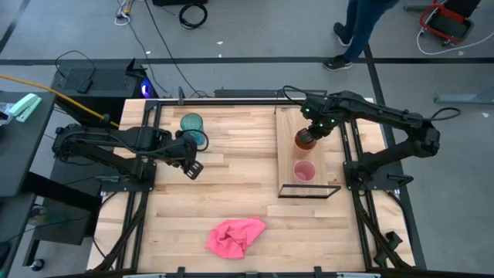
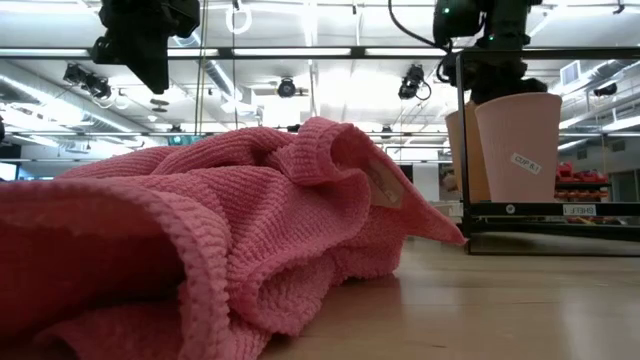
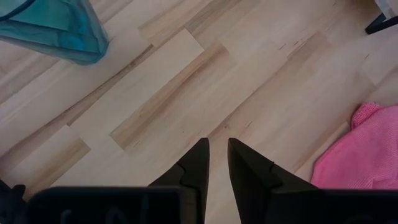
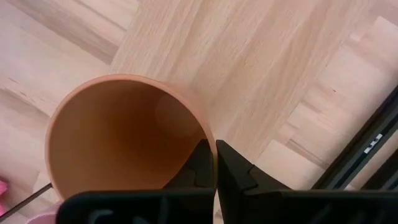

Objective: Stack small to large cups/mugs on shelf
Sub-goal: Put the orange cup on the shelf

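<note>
The orange cup (image 1: 306,140) is over the far part of the shelf (image 1: 289,123), with my right gripper (image 4: 214,149) shut on its rim. The small pink cup (image 1: 304,171) stands upright on its base on the shelf board, nearer the front; in the low view the pink cup (image 2: 520,150) partly hides the orange cup (image 2: 462,150). The teal cup (image 1: 194,131) rests on the tabletop at far left. Just in front of it my left gripper (image 3: 217,149) hovers over bare wood, narrowly open with nothing between its fingers. My right gripper pinches the orange cup's wall at the rim (image 4: 210,142), one finger (image 4: 198,165) inside the cup and one (image 4: 235,167) outside. The fingers come from above, pointing down. The cup is upright, mouth up; whether its base touches the shelf board I cannot tell.
A crumpled pink cloth (image 1: 235,235) lies near the table's front edge and fills most of the low view. The shelf's black wire frame (image 1: 309,191) rises at its front end. Bare plank tabletop lies between the teal cup and the shelf. A person's legs (image 1: 355,31) show beyond the table.
</note>
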Robot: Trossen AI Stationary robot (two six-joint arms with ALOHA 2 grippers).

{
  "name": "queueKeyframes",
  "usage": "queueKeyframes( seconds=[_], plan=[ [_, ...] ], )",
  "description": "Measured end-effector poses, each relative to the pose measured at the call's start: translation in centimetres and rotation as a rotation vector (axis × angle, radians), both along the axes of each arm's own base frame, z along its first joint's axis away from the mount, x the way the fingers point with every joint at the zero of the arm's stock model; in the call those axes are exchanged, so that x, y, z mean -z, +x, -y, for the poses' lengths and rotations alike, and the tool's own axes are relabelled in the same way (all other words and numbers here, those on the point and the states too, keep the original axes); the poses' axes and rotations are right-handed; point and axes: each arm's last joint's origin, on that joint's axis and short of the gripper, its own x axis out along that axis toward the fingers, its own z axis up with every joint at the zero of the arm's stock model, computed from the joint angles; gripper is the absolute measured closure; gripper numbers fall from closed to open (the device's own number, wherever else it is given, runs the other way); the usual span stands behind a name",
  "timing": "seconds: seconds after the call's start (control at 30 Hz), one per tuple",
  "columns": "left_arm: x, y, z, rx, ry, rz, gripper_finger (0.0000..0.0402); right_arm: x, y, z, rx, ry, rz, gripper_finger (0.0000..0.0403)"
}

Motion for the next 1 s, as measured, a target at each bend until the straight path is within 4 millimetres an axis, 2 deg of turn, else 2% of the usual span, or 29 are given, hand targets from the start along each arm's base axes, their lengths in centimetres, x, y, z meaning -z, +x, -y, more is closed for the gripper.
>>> queueKeyframes(
  seconds=[0.17, 0.47, 1.0],
  plan=[
    [0.0, 0.0, 0.01, 0.0, 0.0, 0.0, 0.0339, 0.13, 0.65, 0.32, -0.008, -0.02, 0.036, 0.04],
    [0.0, -0.01, 0.01, 0.001, 0.0, -0.001, 0.0335, 0.23, 0.21, 0.11, -0.018, -0.002, -0.013, 0.0384],
    [0.0, -0.01, 0.01, 0.002, 0.001, -0.001, 0.0335, 0.18, 0.48, 0.13, -0.027, 0.019, 0.028, 0.0372]
  ],
)
